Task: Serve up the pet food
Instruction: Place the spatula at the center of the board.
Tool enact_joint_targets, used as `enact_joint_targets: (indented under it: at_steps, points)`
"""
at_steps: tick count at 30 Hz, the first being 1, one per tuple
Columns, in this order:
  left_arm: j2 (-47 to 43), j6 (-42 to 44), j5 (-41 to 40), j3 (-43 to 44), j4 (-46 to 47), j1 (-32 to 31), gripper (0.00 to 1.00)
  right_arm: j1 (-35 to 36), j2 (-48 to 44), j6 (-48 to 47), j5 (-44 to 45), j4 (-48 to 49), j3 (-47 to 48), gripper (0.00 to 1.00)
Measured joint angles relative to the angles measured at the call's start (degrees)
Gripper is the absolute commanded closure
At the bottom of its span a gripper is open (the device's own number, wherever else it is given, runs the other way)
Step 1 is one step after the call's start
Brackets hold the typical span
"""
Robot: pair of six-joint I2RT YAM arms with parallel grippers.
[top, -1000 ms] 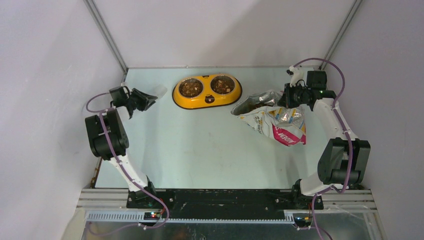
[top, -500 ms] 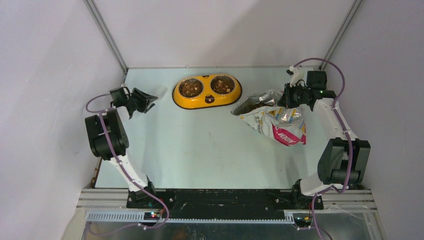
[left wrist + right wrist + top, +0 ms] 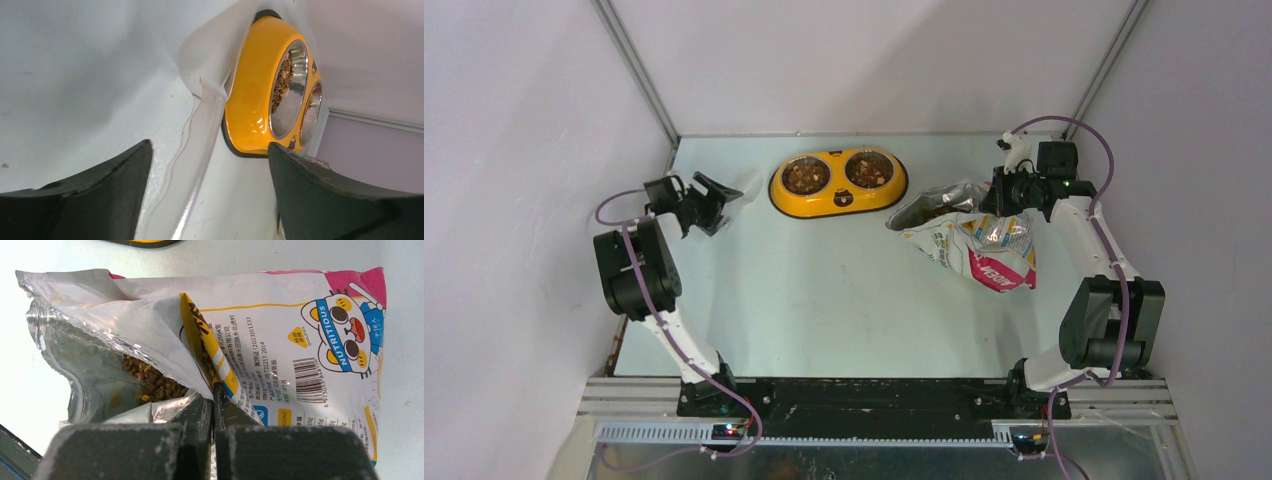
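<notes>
Brown pet food (image 3: 150,377) shows inside the open mouth of the crinkly foil bag (image 3: 974,240), which lies on the table at the right. My right gripper (image 3: 214,400) is shut on the bag's folded rim (image 3: 200,347); in the top view this gripper (image 3: 996,198) is at the bag's far edge. Both steel cups of the yellow double bowl (image 3: 838,197) hold pet food (image 3: 805,177). My left gripper (image 3: 210,150) stands open at the far left. The clear plastic scoop (image 3: 200,100) lies on the table between its fingers, touching neither, with its far end against the bowl (image 3: 250,100).
The white side walls stand close to both arms. The table's back edge (image 3: 874,135) runs just behind the bowl. The arm bases sit on a black rail (image 3: 874,395) at the near edge.
My left gripper has opened wide and let go of the clear scoop, which now rests on the table. The right arm and the bag have not moved.
</notes>
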Motion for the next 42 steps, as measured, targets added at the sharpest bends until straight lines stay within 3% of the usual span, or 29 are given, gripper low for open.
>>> enact_joint_targets:
  at_steps: [3,18,24,30,36,42]
  points:
    - [-0.5,0.7,-0.3,-0.4,-1.1,0.0,0.01,0.0,0.0,0.0,0.0,0.0,0.0,1.0]
    - [-7.5,3.3,-0.5,-1.0,-4.4,0.4,0.0,0.1,-3.5,-0.2,-0.4,-1.2,0.0,1.0]
    - [-12.2,9.1,2.5,3.5,-8.2,-1.2,0.0,3.5,-7.5,-1.2,2.2,-3.4,0.2,1.0]
    - [-12.6,22.9,5.3,15.3,-17.0,-10.4,0.0,10.5,-7.5,-3.2,6.8,-9.9,5.6,1.0]
    - [-12.4,44.4,6.5,27.3,-31.2,-22.4,0.0,16.5,-7.4,-6.6,12.2,-21.6,15.0,1.0]
    - [-13.4,62.4,8.7,29.1,-36.9,-28.7,0.0,20.9,-7.4,-10.1,16.7,-30.1,20.9,1.0]
